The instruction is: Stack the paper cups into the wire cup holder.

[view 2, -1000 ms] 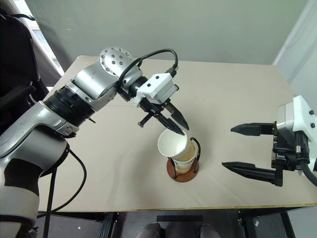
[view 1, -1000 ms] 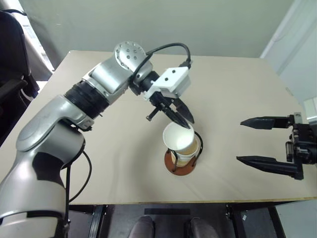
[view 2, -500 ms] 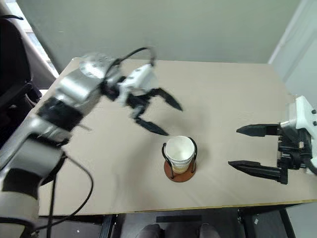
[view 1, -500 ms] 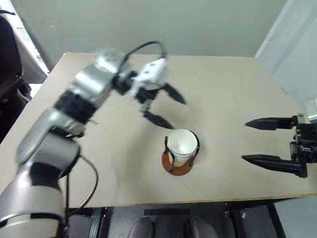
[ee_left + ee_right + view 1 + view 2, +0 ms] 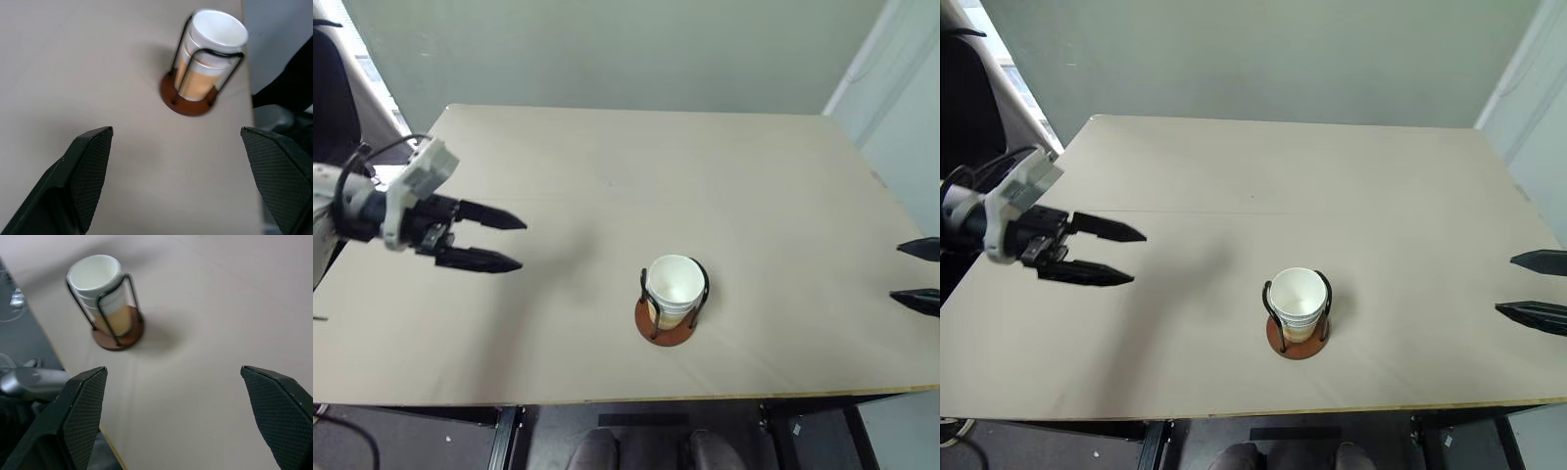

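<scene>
Standing near the front middle of the pale beige bench (image 5: 607,176), roughly at six o'clock from its centre, is the wire cup holder (image 5: 672,311), a small round reddish-brown disc with upright black wire loops. The tan paper cups with white rolled rims (image 5: 674,286) sit nested inside it, upright, the white inside of the top cup open to the ceiling. From the wrist views the stack's white rims rise just above the wire arches, and the tan sides show between the loops.

Out at nine o'clock from the holder, well apart from it, the left gripper (image 5: 501,243) hangs over the bench's left side. Its white wrist block is toward the bench edge and its two black fingers (image 5: 480,259) point toward the middle of the bench, angled a little downward. They are spread wide with nothing between them.

At three o'clock, by the right edge of the bench, the right gripper (image 5: 1526,287) reaches in with just its two black tapered fingertips (image 5: 1532,313) visible, one above the other, pointing toward the holder. They too are spread wide and carry nothing. Both wrist views look along the spread fingers at the holder, well apart from either gripper.
</scene>
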Tool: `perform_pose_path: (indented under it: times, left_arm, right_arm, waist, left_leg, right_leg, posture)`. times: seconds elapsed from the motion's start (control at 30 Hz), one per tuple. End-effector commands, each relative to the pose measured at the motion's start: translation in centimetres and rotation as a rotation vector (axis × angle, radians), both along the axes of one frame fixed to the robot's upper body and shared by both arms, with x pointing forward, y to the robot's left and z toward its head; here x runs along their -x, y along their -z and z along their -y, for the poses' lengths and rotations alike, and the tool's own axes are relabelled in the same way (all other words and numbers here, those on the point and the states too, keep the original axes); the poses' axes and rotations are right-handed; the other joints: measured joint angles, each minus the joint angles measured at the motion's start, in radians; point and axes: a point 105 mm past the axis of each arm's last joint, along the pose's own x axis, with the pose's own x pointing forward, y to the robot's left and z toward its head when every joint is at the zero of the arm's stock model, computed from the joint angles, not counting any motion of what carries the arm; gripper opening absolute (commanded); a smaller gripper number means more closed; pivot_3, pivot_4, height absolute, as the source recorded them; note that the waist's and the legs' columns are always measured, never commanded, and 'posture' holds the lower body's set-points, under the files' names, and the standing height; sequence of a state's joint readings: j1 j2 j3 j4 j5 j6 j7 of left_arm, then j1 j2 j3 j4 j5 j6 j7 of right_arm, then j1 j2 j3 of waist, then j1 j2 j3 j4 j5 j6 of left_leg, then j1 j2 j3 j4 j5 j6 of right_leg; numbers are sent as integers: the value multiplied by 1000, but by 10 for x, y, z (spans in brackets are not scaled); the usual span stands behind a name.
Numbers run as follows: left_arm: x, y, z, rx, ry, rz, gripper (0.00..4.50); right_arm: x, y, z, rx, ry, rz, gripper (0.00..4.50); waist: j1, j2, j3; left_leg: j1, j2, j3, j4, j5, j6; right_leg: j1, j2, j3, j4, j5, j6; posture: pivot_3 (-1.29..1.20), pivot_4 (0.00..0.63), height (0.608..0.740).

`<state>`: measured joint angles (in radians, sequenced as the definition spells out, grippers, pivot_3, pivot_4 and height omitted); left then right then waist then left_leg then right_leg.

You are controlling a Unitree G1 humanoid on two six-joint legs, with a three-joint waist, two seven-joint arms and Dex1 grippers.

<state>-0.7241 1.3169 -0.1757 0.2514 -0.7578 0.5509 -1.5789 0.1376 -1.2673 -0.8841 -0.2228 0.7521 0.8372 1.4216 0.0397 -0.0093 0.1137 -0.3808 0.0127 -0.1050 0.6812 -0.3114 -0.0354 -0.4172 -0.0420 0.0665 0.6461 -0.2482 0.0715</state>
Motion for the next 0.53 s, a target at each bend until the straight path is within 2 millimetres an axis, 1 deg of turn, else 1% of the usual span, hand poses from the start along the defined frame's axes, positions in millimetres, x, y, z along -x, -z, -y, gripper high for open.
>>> perform_pose_path:
  times: [0.03, 0.17, 0.53]
  left_arm:
    - [11, -17, 4, 32, -1, 61, 4471]
    - [14, -14, 7, 52, -16, 62, 4471]
    - [13, -7, 9, 62, -48, 69, 4471]
  right_arm:
    - [-2, -7, 0, 23, -20, 32, 4449]
    - [-7, -7, -1, 21, -31, 35, 4449]
    - [-14, -6, 0, 20, -26, 34, 4449]
  waist:
    - [-1, 0, 0]
    - [-4, 0, 0]
    - [-6, 0, 0]
  left_leg:
    - [0, 0, 0, 0, 0, 0]
    - [0, 0, 0, 0, 0, 0]
    - [0, 0, 0, 0, 0, 0]
  right_leg:
    - [0, 0, 0, 0, 0, 0]
    - [0, 0, 0, 0, 0, -1]
    - [0, 0, 0, 1, 0, -1]
  posture:
    - [0, 150, 740]
    - [0, 150, 740]
    - [0, 150, 740]
